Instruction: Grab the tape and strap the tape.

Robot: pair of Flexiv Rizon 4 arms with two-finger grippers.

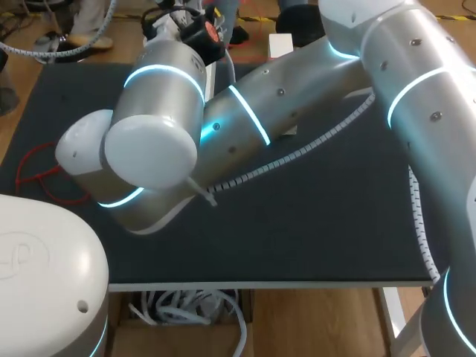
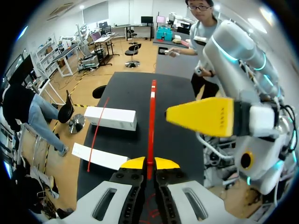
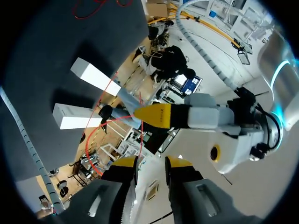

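Seen from above, the left arm (image 1: 149,141) fills the near left of the black desk (image 1: 297,238), its thick pale joints folded over the surface and hiding its own hand. In its wrist view the left hand (image 2: 150,163) has its two yellow tips pressed together on a strip of red tape (image 2: 151,126), pinching it from both sides. The tape runs straight ahead of the hand, raised over the desk toward the far end. To one side of the tape a long white box (image 2: 110,117) lies flat on the desk, and a flatter white box (image 2: 98,156) sits nearer the hand at the desk's edge. A thin red strand (image 2: 96,135) crosses between the two boxes; whether it joins the pinched strip cannot be told. The right arm (image 1: 416,97) enters from the right and reaches across the middle toward the far left, with a ribbed white hose (image 1: 297,152) hanging below it. Only part of its hand can be seen from above. In its own wrist view the right hand (image 3: 152,164) has its yellow tips spread, with a clear gap between them, and a fine red line of tape passes close ahead of that gap. From the left wrist, one of its yellow fingers (image 2: 201,116) hangs above the desk beside the raised tape, apart from it.
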